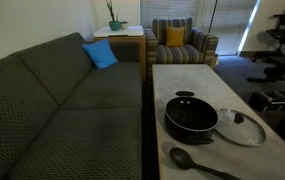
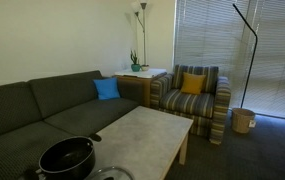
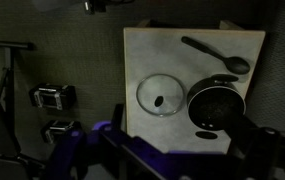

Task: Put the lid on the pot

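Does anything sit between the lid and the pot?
Nothing visible. The round clear glass lid lies on the pale table beside the shallow black pot; the black long-handled spoon lies to one side, off that path.

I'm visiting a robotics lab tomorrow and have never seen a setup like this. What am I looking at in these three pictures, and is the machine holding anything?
This is a living room where a robot arm works at a low table. Two pictures come from cameras standing at different spots in the room; the arm itself does not show in them. The third, darker picture comes from a camera on the arm's wrist, looking down at the table from above. The blurred shapes along its bottom edge are the arm's jaws, spread open with nothing between them. On the table lie a black pot, a glass lid flat beside it, and a black spoon. Nothing is held, and the lid is not yet on the pot.
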Robot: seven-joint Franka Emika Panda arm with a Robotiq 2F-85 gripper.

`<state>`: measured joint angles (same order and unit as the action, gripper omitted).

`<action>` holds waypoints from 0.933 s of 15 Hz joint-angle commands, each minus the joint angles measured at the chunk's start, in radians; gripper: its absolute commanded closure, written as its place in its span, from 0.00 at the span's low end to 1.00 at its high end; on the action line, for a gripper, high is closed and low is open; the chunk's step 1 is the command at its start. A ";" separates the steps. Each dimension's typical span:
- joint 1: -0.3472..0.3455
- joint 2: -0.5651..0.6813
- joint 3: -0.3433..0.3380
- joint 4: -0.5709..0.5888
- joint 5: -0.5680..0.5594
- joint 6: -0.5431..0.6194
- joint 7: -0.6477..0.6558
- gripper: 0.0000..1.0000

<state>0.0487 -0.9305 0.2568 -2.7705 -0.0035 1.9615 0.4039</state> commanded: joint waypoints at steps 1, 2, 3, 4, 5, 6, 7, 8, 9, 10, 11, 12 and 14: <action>-0.040 0.146 -0.199 0.091 -0.064 -0.012 -0.265 0.00; -0.054 0.191 -0.251 0.120 -0.076 -0.013 -0.344 0.00; -0.034 0.061 -0.172 0.042 -0.053 -0.003 -0.232 0.00; -0.046 0.096 -0.221 0.063 -0.063 -0.003 -0.291 0.00; -0.054 0.128 -0.250 0.081 -0.065 -0.002 -0.324 0.00; -0.056 0.153 -0.259 0.094 -0.066 -0.002 -0.335 0.00; -0.055 0.168 -0.257 0.101 -0.066 -0.002 -0.335 0.00; -0.054 0.175 -0.252 0.105 -0.067 -0.002 -0.334 0.00; -0.053 0.177 -0.250 0.105 -0.067 -0.002 -0.334 0.00; -0.046 0.204 -0.251 0.117 -0.052 -0.008 -0.333 0.00; -0.039 0.227 -0.252 0.130 -0.041 -0.011 -0.337 0.00; -0.032 0.267 -0.261 0.154 -0.029 -0.022 -0.356 0.00; -0.024 0.349 -0.285 0.201 -0.007 -0.026 -0.396 0.00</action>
<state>0.0159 -0.7263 -0.0026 -2.6585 -0.0461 1.9600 0.0682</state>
